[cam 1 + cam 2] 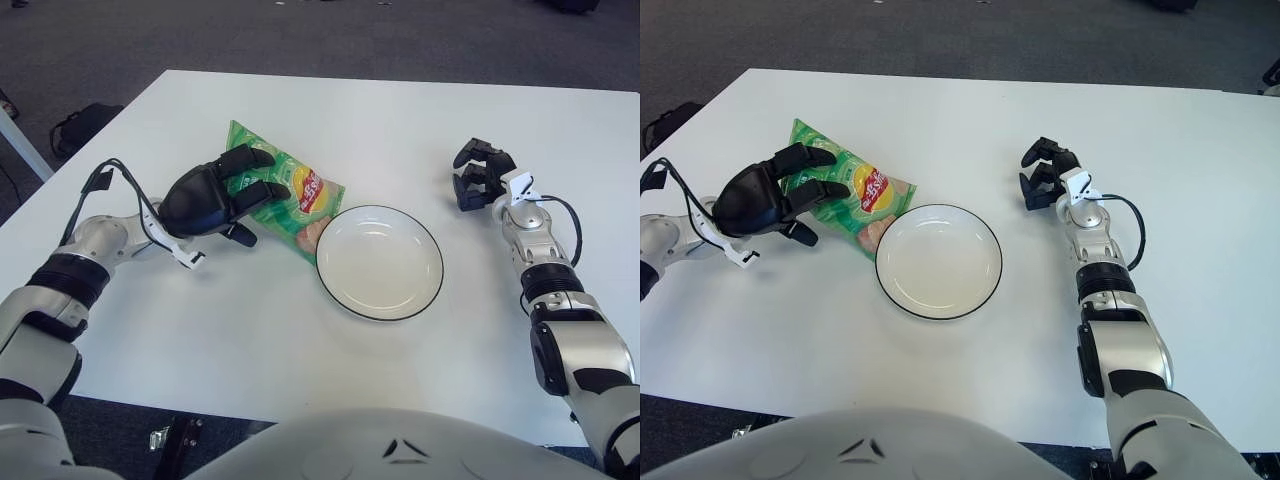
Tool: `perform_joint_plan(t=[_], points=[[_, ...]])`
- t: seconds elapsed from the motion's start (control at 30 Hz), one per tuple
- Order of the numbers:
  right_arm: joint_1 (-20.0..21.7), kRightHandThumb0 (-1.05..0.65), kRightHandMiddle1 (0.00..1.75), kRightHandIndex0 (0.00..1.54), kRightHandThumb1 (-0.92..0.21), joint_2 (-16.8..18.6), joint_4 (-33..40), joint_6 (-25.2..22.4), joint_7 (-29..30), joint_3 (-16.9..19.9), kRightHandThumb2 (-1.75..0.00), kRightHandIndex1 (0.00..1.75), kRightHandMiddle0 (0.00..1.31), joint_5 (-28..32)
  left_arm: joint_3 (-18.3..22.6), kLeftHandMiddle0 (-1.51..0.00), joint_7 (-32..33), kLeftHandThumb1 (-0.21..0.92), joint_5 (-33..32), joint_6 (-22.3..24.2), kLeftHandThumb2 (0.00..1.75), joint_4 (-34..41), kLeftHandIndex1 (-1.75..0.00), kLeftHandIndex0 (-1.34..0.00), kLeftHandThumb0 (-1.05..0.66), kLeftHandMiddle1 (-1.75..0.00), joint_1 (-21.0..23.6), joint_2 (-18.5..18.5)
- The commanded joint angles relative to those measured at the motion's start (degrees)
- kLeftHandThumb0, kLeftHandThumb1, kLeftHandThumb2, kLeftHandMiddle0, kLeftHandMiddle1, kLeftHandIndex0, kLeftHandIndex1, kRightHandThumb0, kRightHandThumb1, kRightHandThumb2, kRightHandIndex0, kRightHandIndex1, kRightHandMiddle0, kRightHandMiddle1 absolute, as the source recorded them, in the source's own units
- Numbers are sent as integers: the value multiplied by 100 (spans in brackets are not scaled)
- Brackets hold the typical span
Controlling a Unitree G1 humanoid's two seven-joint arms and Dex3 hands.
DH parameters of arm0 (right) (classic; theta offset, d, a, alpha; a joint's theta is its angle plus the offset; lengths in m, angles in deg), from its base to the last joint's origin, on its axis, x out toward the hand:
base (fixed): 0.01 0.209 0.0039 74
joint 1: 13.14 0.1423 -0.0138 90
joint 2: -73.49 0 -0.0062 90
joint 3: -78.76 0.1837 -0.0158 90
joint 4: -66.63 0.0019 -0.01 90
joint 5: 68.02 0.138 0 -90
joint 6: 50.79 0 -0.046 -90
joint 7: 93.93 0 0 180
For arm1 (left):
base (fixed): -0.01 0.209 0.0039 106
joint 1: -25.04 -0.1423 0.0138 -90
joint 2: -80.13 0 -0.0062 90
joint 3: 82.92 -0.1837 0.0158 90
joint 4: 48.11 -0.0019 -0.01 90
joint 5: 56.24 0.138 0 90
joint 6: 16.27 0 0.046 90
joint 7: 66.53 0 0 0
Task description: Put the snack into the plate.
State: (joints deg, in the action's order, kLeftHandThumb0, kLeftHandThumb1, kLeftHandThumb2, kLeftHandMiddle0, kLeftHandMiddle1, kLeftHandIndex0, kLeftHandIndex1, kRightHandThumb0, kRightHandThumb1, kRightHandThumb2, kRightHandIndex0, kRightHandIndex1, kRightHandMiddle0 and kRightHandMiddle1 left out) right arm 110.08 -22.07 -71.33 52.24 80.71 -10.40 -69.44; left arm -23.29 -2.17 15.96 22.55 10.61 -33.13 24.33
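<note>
A green snack bag (298, 196) lies on the white table (400, 110), its right corner against the left rim of the white plate (380, 262) with a dark edge. My left hand (256, 200) is over the bag's left part, two fingers curled over its top and the thumb (240, 235) by its near edge, closing on it. My right hand (478, 176) shows to the right of the plate, apart from it, fingers curled and holding nothing. The plate holds nothing.
The table's left edge is near my left forearm, its front edge close to my body. A dark bag (80, 125) lies on the floor beyond the left edge. A cable (125, 180) loops off my left wrist.
</note>
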Motion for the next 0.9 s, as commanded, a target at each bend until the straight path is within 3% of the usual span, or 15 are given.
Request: perform_joint_plan(t=[0.0,0.07,0.2,0.33,0.6,0.87], points=[[-429,-1,175,80,-6,95,-187,-393,-88,-187,-162,175,57,-247,-48,-41,-506,59,-220,-165,87,-66,-135,-48,-2,-173,98,47],[-442,-1,175,80,-7,86,-152,-415,-91,-198,-161,175,56,-262,-27,-45,-635,51,-321,-190,96,-62,-134,-54,-1,-174,94,27],[-465,-1,175,78,-9,77,-95,-462,-72,-207,-159,175,55,-291,12,-59,-684,29,-366,-57,130,2,-160,-54,0,-174,55,-25],[-494,-1,175,78,-9,69,-9,-493,-22,-223,-159,174,55,-370,-16,-71,-527,16,-225,188,150,57,-171,-54,0,-175,47,-64],[-541,-1,175,78,-8,46,120,-571,-34,-255,-160,175,56,-449,-173,-78,-60,8,93,490,159,29,-174,-56,0,-175,117,-100],[-607,-1,175,78,-8,33,222,-539,-14,-292,-160,175,56,-506,-328,-75,187,14,206,602,154,-85,-175,-51,0,-174,194,-117]])
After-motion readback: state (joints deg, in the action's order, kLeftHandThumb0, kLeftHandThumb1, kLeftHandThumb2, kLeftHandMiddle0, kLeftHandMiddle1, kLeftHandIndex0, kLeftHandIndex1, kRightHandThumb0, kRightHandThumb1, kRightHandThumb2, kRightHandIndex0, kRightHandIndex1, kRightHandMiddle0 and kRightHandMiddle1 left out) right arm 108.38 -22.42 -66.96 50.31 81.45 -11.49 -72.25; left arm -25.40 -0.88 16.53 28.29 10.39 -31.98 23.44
